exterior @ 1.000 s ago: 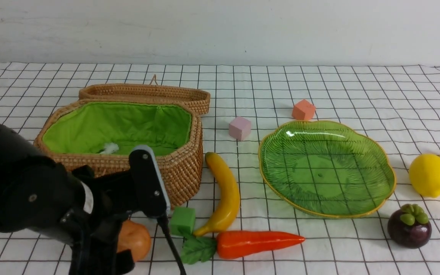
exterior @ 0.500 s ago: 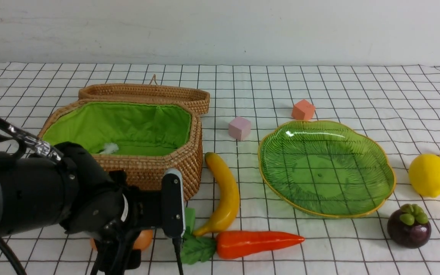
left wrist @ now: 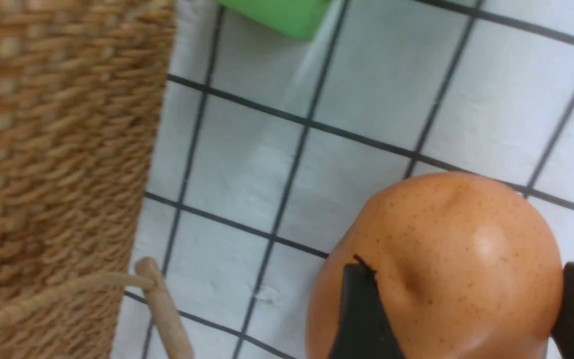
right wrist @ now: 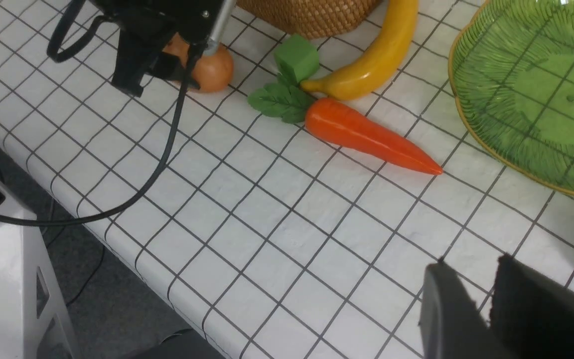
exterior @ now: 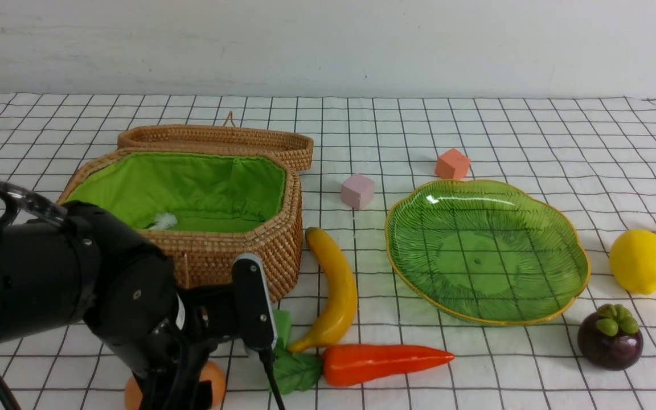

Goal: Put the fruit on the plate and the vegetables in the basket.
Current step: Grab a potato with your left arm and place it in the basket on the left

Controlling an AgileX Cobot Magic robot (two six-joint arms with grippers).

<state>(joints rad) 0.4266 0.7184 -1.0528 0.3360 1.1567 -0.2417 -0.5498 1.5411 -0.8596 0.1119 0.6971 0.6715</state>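
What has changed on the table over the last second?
The left gripper has come down around the potato, and its fingers now straddle it, closing in. The potato has shifted slightly nearer the table's front edge. The banana, carrot, basket and plate stayed put.

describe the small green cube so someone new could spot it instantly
Start at the brown wicker basket with green lining. Just off its near right corner, between the long yellow banana and the orange carrot's leaves, sits the small green foam cube. It is the only green block; the others are pink, orange and yellow.
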